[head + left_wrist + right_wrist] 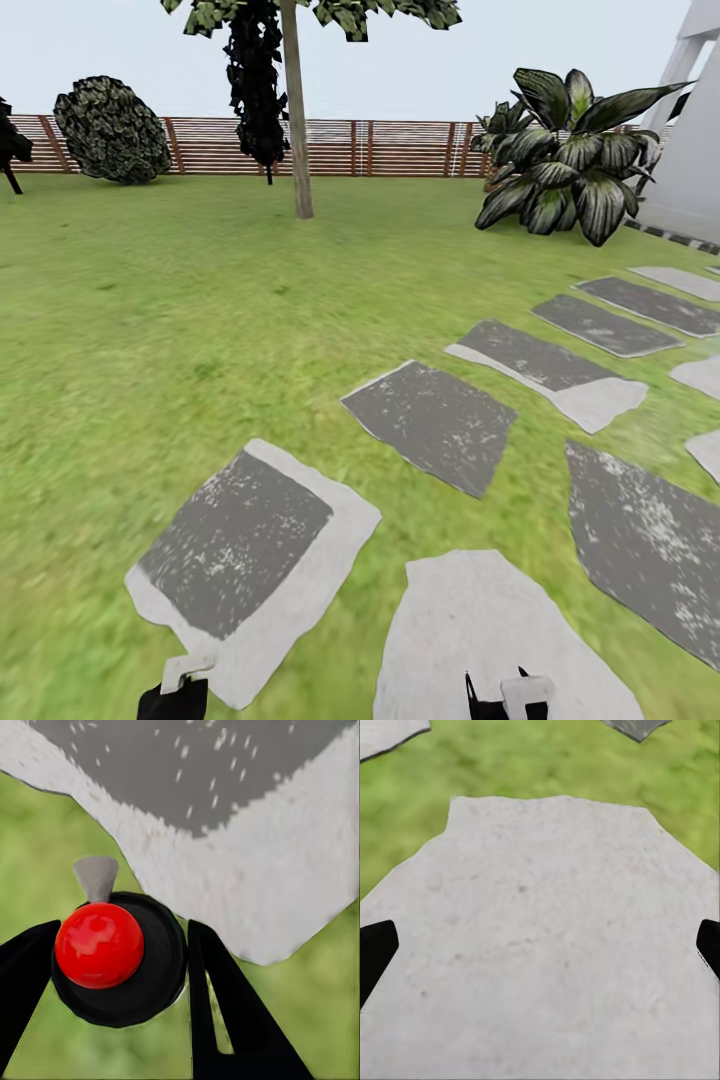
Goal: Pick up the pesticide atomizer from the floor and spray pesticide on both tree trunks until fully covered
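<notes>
Ahead, one tree trunk; left tool clamping one atomizer, right tool wide apart, empty.

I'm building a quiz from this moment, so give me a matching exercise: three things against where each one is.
Things:
1. pesticide atomizer
2. tree trunk
3. right tool

Places:
A. far across the lawn, before the fence
B. between the left tool's fingers
C. open above a pale stepping stone

Pairs: 1-B, 2-A, 3-C
</notes>
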